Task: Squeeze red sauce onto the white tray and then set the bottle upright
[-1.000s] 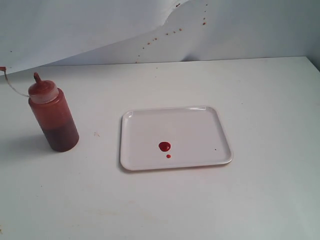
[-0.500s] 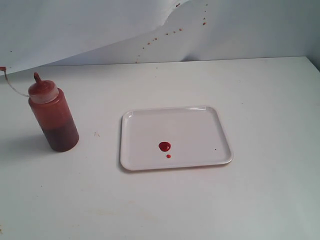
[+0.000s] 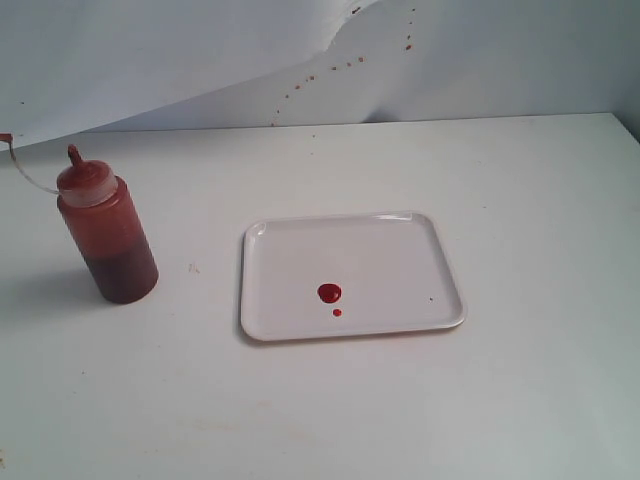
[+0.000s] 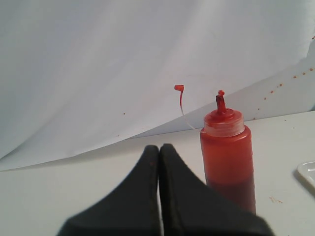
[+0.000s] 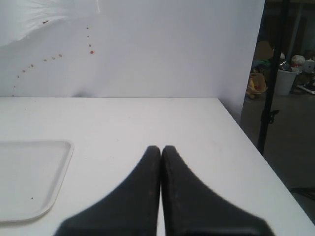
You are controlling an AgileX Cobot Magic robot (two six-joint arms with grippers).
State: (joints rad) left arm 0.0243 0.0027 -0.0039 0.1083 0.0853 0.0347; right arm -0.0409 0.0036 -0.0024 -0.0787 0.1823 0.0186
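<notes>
Both steps look done: sauce lies on the tray as one round blob with a small drop just beside it, toward the near rim; the bottle stands upright on the bench, well apart from the tray and to its left, its cap off and dangling on the tether; nothing holds it. The left claw is pressed together and empty, near the bottle but not touching it; the right claw is likewise together and empty, over bare bench beside a tray corner. By my reading nothing is left but to keep both arms clear; any next move calls for drawing away without brushing the bottle, which is tall and narrow and would likely tip easily.

The exterior view gives the whole layout, the sauce and a dark speck on the tray, yet neither arm appears in it; the left wrist view gives the nozzle, the cap and the darker band low in the bottle, with only a sliver of tray; the right wrist view shows a tray corner without sauce, the bench's edge and a cluttered room beyond.
</notes>
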